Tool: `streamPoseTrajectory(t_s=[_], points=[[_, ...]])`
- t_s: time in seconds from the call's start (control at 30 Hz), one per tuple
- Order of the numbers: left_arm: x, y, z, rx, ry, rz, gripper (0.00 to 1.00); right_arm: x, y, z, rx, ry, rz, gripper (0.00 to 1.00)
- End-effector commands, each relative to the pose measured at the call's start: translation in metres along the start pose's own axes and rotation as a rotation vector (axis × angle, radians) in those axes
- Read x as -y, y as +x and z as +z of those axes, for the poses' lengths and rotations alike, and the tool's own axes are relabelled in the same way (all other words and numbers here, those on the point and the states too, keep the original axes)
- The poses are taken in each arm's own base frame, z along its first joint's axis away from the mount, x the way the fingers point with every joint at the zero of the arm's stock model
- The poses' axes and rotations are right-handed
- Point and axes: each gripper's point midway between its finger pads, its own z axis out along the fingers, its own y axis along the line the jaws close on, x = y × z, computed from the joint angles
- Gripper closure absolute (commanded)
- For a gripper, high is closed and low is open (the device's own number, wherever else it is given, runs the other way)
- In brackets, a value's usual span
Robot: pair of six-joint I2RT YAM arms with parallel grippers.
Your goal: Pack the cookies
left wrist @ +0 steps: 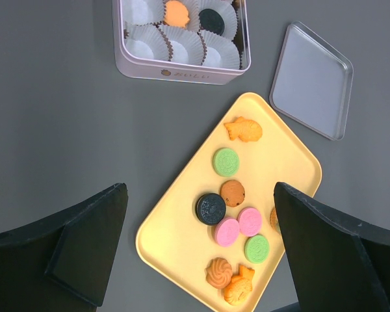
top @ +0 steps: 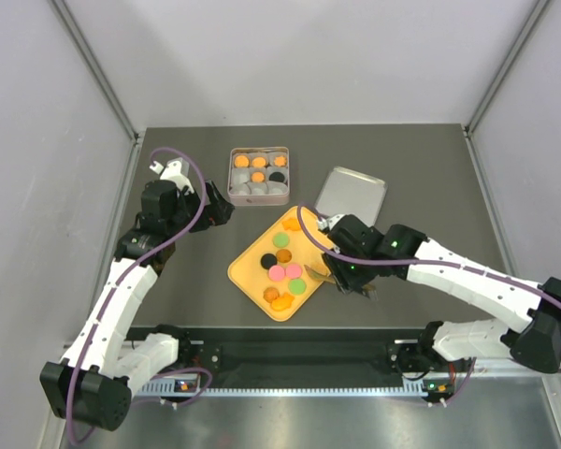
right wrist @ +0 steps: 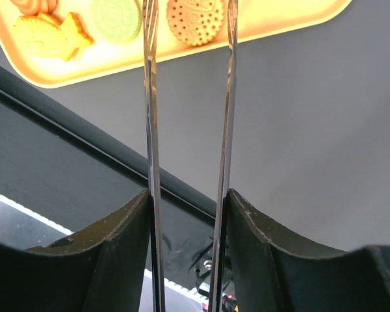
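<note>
The cookies (left wrist: pixel 227 231) lie on a yellow tray (left wrist: pixel 175 240): round green, pink, black and brown discs, plus orange fish and swirl shapes. A pink tin (left wrist: pixel 182 73) of white paper cups holds several orange cookies and one black (top: pixel 278 176). My left gripper (left wrist: pixel 200 188) is open and empty, above the bare table left of the tray. My right gripper (right wrist: pixel 188 195) holds metal tongs (right wrist: pixel 151 97), whose blades stand apart. A round orange cookie (right wrist: pixel 195 19) on the tray's right side shows between the blades. The blade tips are out of view.
The tin's silver lid (top: pixel 352 195) lies flat right of the tin, just behind the tray (top: pixel 248 271). A black rail (right wrist: pixel 84 123) runs along the table's near edge below the right gripper (top: pixel 341 276). Grey walls close in the sides and the back.
</note>
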Motion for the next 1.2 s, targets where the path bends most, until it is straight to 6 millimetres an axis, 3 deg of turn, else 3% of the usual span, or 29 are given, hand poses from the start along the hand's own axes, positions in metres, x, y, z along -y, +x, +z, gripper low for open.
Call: streamPoseTrajectory(t_s=[0.0,0.4,0.67,0.87,0.97,1.17], points=[[0.003,-0.009,0.001,0.042,0.022,-0.002,0.01,-0.005,-0.002,0.002,0.008,0.0,-0.009,0.52],[0.004,-0.009,0.0,0.042,0.025,0.001,0.01,-0.006,0.003,0.009,-0.02,0.009,-0.021,0.53],[0.003,-0.009,0.0,0.043,0.019,0.0,0.01,-0.007,-0.009,-0.001,0.012,0.013,-0.016,0.69],[0.003,-0.008,0.001,0.04,0.019,-0.002,0.01,-0.001,-0.045,-0.016,0.093,0.053,-0.01,0.69],[0.003,-0.008,0.001,0.041,0.021,-0.002,0.01,-0.003,-0.074,-0.025,0.151,0.052,-0.005,0.69],[0.004,-0.008,0.002,0.038,0.027,-0.003,0.01,-0.008,-0.159,-0.033,0.316,0.05,0.007,0.68]])
